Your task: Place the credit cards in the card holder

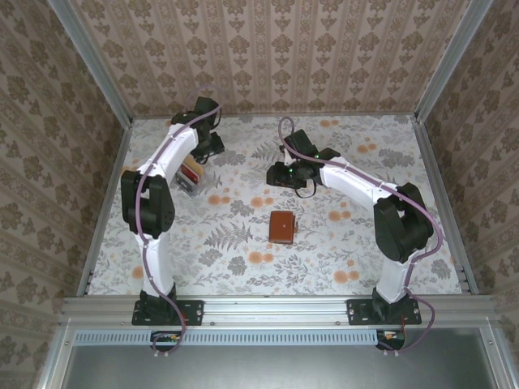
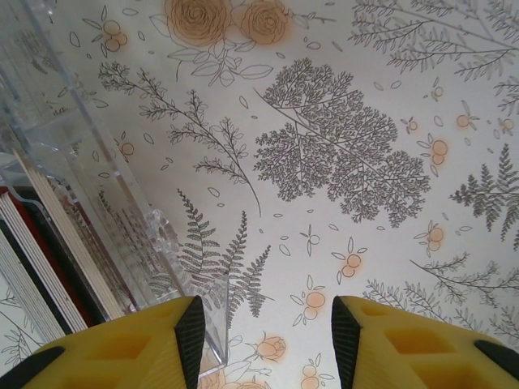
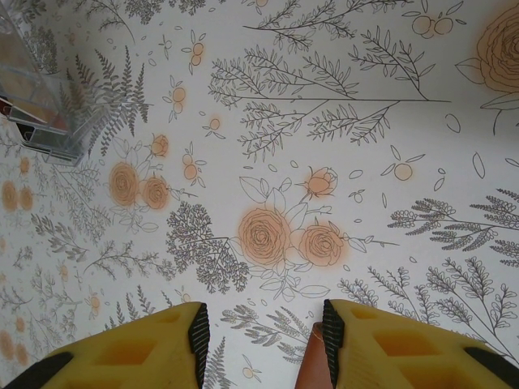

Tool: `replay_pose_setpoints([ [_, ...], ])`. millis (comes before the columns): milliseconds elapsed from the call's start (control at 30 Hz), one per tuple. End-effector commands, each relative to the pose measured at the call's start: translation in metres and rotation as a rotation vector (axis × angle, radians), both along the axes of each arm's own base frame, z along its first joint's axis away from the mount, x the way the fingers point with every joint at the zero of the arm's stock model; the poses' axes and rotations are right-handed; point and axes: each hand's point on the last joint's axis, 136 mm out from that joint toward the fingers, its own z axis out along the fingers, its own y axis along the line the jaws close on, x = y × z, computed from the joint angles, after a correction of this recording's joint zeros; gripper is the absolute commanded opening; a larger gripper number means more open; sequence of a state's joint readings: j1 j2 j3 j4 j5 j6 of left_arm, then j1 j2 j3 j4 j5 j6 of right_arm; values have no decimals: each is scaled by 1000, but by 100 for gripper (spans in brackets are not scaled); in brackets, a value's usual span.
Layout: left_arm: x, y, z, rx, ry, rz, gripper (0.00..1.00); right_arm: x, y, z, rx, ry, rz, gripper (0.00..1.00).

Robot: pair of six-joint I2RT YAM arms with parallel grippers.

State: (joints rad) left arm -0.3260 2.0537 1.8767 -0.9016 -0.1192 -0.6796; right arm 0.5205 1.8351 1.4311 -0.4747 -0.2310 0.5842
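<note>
bright, even diffuse light — faint soft shadows, focus mostly sharp

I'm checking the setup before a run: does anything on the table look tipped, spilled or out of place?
Nothing stands out. The card holder lies flat and closed mid-table. The credit cards stand on edge in their clear box beside the left gripper, and nothing is spilled on the floral table.
</note>
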Motion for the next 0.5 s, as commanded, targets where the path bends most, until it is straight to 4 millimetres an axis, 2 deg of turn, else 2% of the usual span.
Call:
replay_pose_setpoints([
  [0,-2,5,15,-3,-29,5,48,0,-5,10,11,-11,-30,45],
  [467,-11,15,-13,48,66,45,48,-1,-5,9,10,-6,-32,46],
])
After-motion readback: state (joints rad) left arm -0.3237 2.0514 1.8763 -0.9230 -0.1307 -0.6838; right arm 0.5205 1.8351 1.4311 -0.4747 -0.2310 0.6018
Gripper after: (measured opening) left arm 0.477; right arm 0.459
